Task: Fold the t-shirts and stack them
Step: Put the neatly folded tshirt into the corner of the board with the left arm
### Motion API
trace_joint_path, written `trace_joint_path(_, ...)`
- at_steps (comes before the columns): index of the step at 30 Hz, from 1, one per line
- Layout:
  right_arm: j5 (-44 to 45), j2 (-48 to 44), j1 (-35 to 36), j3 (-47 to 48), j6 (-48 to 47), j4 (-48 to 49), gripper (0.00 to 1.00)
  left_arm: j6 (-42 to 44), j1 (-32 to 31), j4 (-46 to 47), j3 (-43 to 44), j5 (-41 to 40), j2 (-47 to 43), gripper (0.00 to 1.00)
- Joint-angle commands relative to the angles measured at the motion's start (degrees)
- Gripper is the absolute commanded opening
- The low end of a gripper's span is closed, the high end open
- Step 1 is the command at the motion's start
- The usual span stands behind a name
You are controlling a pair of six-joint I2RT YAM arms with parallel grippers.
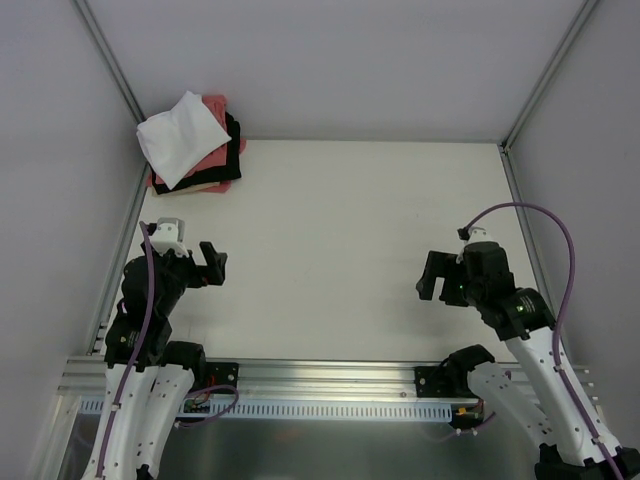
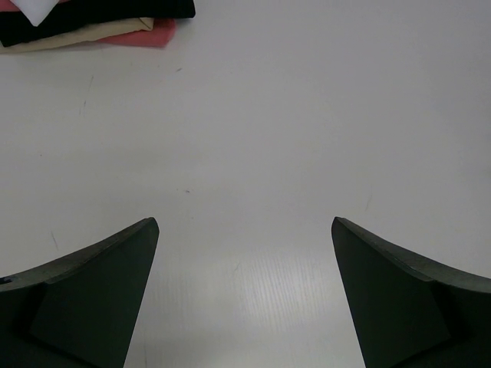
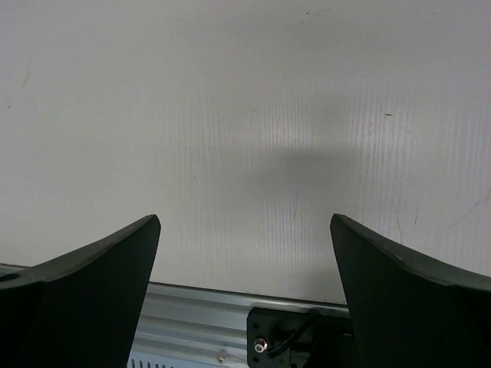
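Folded soft cotton t-shirts [image 1: 195, 145], white atop black, salmon and cream, sit stacked upper left on the white tabletop [image 1: 340, 250]; both pincers, left [image 1: 213, 263] and right [image 1: 432, 275], gape empty, apparently finished.

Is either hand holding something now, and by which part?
Nothing is held. The left hand and the right hand are both open and empty; the stack of folded cloth t-shirts lies apart, at the far left of the white table.
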Motion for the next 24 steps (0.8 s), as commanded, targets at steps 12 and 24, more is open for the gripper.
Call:
trace_joint_path(12, -3.06, -0.59, 0.27, 0.49, -1.84, 2.66, 0.99, -0.38, 0.18, -0.46, 0.84, -1.04, 0.8, 0.99)
trace_joint_path(24, -24.16, 33.22, 3.96, 14.35, -1.58, 22.44, 1.0, -0.55, 0.18, -0.46, 0.84, -0.42, 2.47, 0.99)
